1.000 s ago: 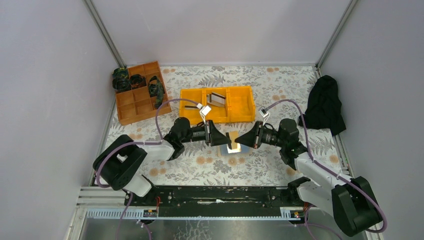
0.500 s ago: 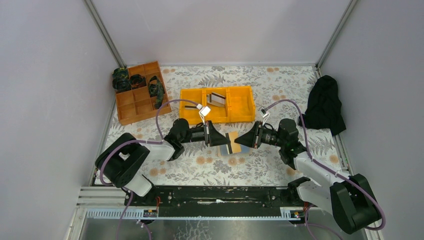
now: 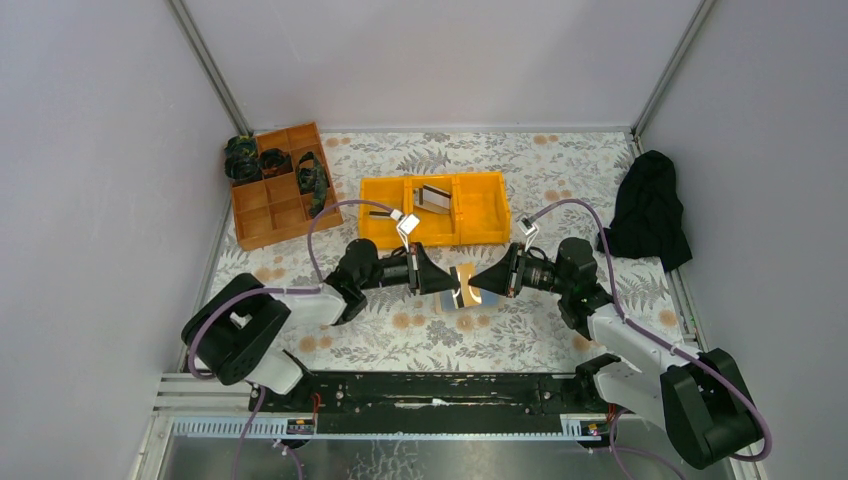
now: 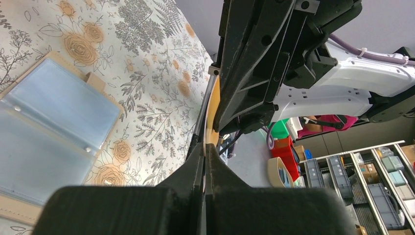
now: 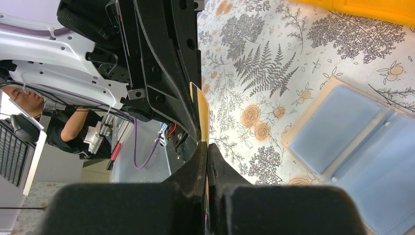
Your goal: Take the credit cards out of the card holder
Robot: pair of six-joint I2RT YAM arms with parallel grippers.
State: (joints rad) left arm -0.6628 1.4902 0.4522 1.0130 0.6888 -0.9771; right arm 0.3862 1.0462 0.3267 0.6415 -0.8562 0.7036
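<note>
A tan credit card [image 3: 463, 283] with a dark stripe is held flat between both grippers, just above the open card holder [image 3: 466, 303]. My left gripper [image 3: 451, 281] is shut on the card's left side and my right gripper [image 3: 477, 282] is shut on its right side. In the left wrist view the card [image 4: 211, 110] runs edge-on out of the left gripper [image 4: 205, 147], with the holder's pale blue sleeves [image 4: 49, 122] lying flat at left. In the right wrist view the card [image 5: 203, 115] leaves the right gripper [image 5: 206, 146]; the holder [image 5: 362, 147] lies at right.
A yellow three-compartment bin [image 3: 480, 210] behind the grippers holds two cards [image 3: 432, 196]. An orange-brown divided tray [image 3: 262, 215] with dark items stands at the back left. A black cloth [image 3: 650, 210] lies at the right wall.
The card is still held nearly flat over the holder; only its shine has changed. The left gripper has shut on it and the right stays closed; neither has shifted.
</note>
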